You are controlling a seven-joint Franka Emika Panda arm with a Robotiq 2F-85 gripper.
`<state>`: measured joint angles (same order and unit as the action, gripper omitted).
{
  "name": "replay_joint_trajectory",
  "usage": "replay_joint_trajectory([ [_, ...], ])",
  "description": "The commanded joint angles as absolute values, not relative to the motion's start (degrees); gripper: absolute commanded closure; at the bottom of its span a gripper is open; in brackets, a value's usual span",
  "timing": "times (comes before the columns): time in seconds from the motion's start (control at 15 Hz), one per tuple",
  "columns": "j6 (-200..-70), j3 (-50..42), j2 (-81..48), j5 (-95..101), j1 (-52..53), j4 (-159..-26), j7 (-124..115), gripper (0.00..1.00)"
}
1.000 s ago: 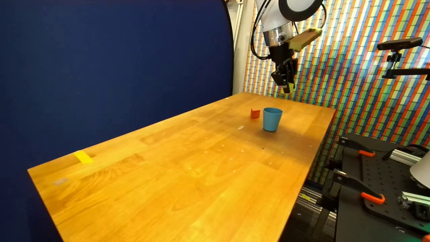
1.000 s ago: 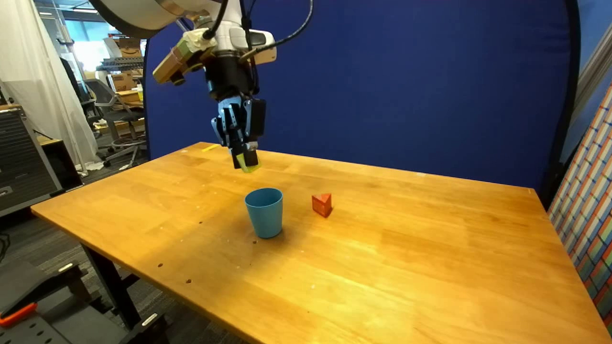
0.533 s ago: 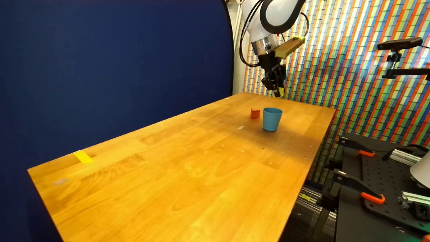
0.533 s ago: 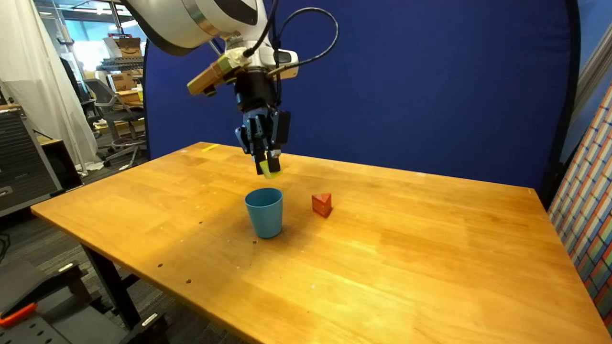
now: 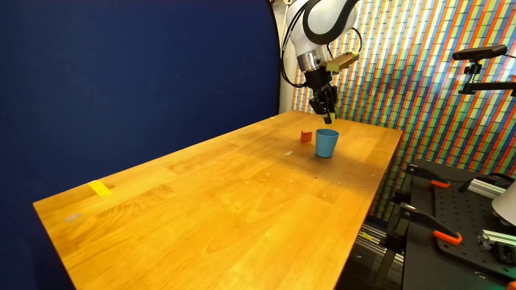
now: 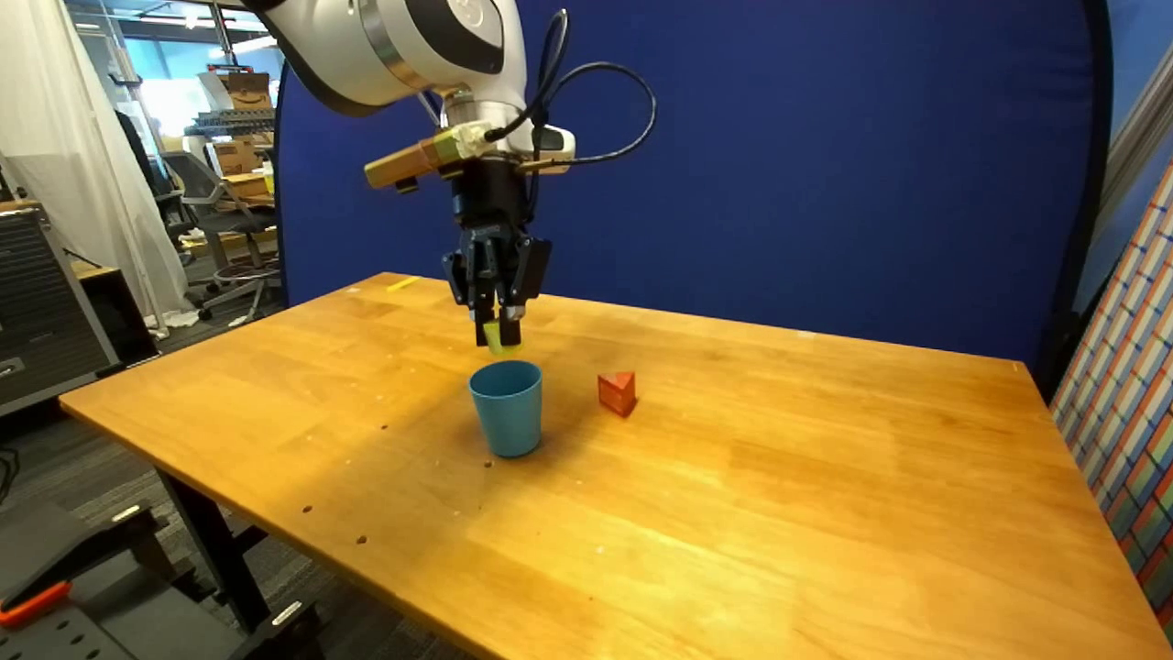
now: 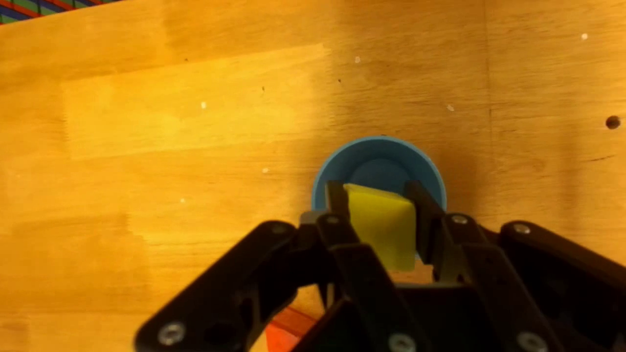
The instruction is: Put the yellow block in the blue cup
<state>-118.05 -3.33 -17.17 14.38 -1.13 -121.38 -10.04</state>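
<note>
The gripper [image 7: 380, 199] pointed down over the table [image 6: 779, 513], its jaws clamped on the block [image 7: 384, 229], one pressed against each side. The block, bright yellow, was held above the cup [image 6: 509, 417], near the rim but apart from it in both exterior views. In the wrist view it overlapped the cup's mouth; part of the light-blue floor and inner wall showed beyond it, and the remainder of the inside was hidden by block and jaws.

The cup stood upright on the table. Near it, not touching, stood the wedge [image 6: 617, 392], red-orange with a triangular top. In the wrist view a piece of the wedge showed at the bottom edge, partly covered by the gripper.

The tape [image 5: 100, 188], a flat yellow strip, lay by an edge of the table, well apart from cup and wedge. The arm [image 6: 403, 55] reached down from above. A dark blue backdrop [image 6: 825, 183] rose past the table in both exterior views. In an exterior view a many-coloured wall [image 5: 435, 60] stood behind a camera [image 5: 479, 52], and clamps [image 5: 447, 237] with orange handles gripped a black bench [image 5: 423, 266]. Also in an exterior view, a chair [image 6: 194, 179], a curtain [image 6: 55, 137] and a cabinet [image 6: 46, 302] stood beyond the table.
</note>
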Motion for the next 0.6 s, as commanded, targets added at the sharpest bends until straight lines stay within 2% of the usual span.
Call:
replay_joint_trajectory([
  [0.0,-117.78,-2.8,-17.95,11.69,-1.2,-120.62,-7.52,0.39],
  [0.13,-117.81,-2.9,-17.11,11.2,-1.29,-121.41,-7.46,0.27],
  [0.33,-117.34,-3.18,-13.33,11.9,-1.31,-123.61,-6.83,0.02],
  [0.4,-117.28,-2.98,-11.15,12.47,-1.31,-124.86,-4.89,0.0],
  [0.47,-117.87,-3.24,-16.37,12.52,-0.83,-121.92,-7.88,0.12],
  [0.53,-117.82,-3.18,-15.29,12.54,-0.9,-122.33,-7.07,0.06],
])
